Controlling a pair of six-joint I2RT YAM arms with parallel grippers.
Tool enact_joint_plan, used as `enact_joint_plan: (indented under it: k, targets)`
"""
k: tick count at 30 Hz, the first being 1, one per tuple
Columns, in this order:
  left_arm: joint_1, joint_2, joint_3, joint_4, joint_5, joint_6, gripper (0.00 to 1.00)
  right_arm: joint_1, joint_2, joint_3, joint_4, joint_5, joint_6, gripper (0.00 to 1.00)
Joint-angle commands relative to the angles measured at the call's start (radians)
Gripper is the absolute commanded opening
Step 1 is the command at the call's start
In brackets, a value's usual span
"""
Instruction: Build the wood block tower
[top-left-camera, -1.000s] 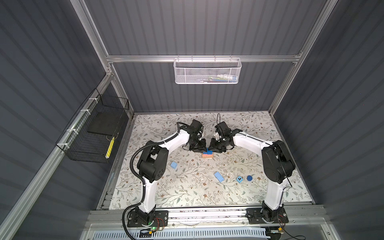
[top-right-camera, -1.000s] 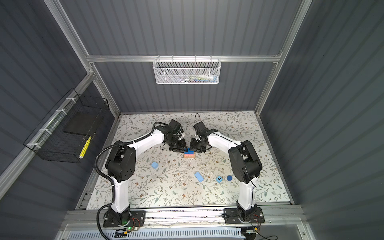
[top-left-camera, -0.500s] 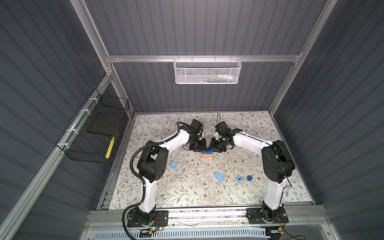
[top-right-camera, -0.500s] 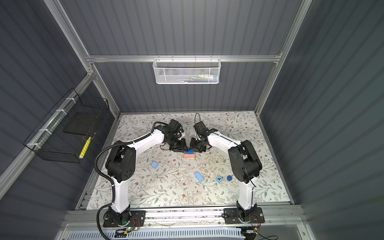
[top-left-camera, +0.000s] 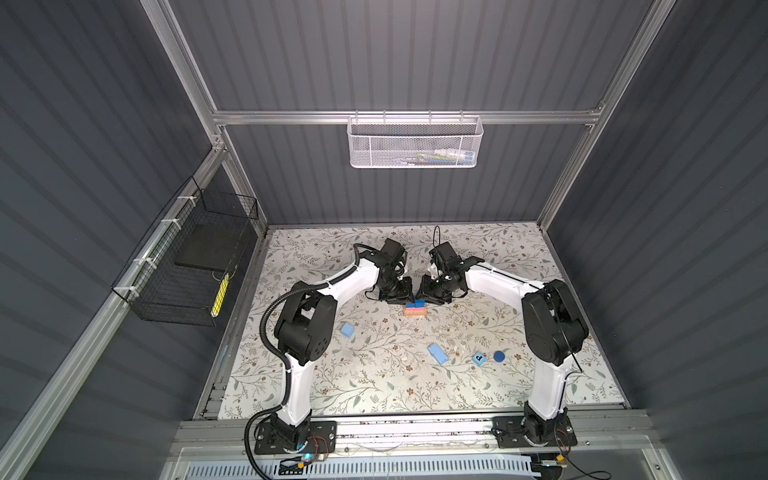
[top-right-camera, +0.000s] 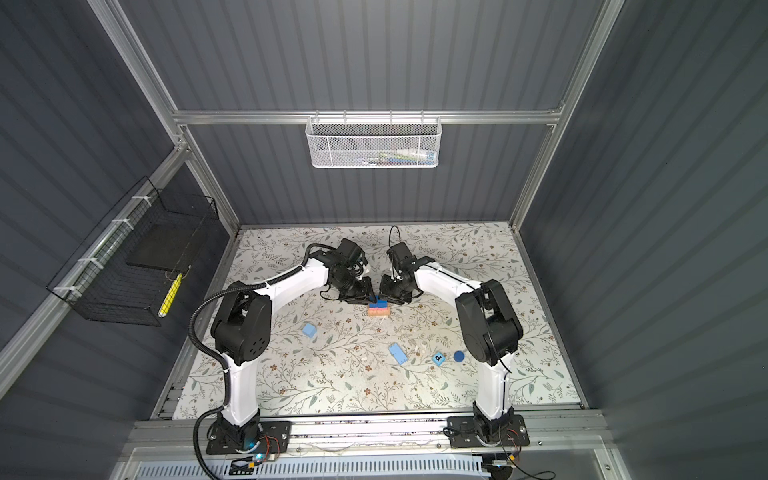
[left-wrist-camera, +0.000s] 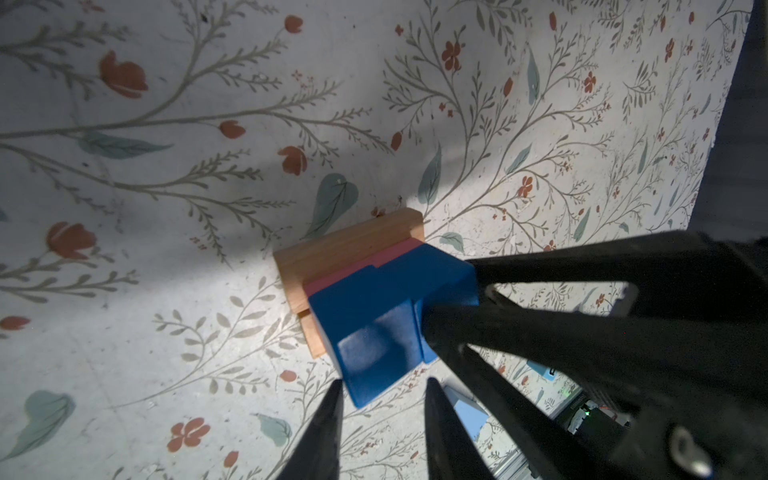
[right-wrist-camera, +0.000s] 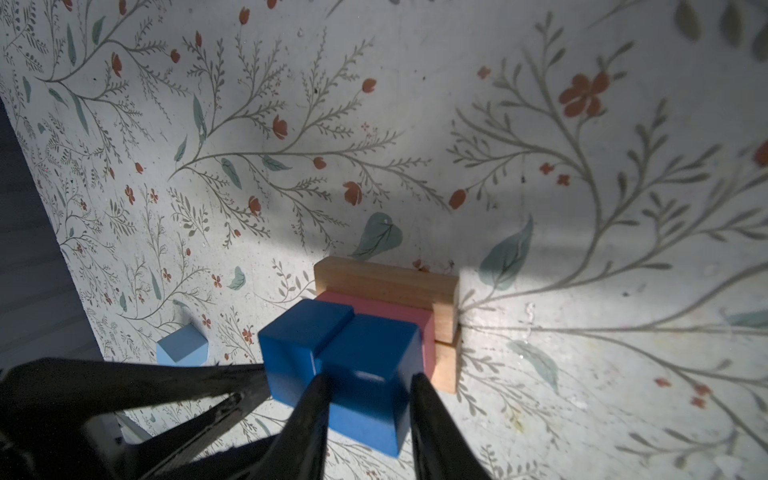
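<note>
Low wood block tower (top-left-camera: 415, 311) near counter (top-left-camera: 374, 386) centre, pink bar (right-wrist-camera: 386, 309) on tan bars (right-wrist-camera: 382, 282), left pincer (left-wrist-camera: 385, 380) from 11 o'clock closed on left dark blue cube (left-wrist-camera: 374, 353), right pincer (right-wrist-camera: 370, 376) from 1 o'clock closed on right dark blue cube (right-wrist-camera: 365, 353) atop

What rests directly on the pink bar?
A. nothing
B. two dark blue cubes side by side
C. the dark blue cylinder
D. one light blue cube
B: the right wrist view shows a dark blue cube and a second dark blue cube side by side on the pink bar; the light blue cube and dark blue cylinder lie away from it.
</note>
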Motion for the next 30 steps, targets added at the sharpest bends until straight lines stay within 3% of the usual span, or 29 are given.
enact_joint_plan:
  k: [1,16,30]
  targets:
    - [-0.006,0.011,0.026,-0.018,0.012,-0.003,0.34,-0.002,0.007,0.006,-0.024,0.010,0.000,0.35]
    - [-0.006,0.012,0.026,-0.023,0.006,-0.001,0.33,-0.002,-0.011,-0.010,-0.030,0.016,0.010,0.35]
    - [-0.006,0.012,0.029,-0.024,0.005,-0.003,0.41,-0.002,-0.022,-0.015,-0.034,0.030,0.013,0.40]
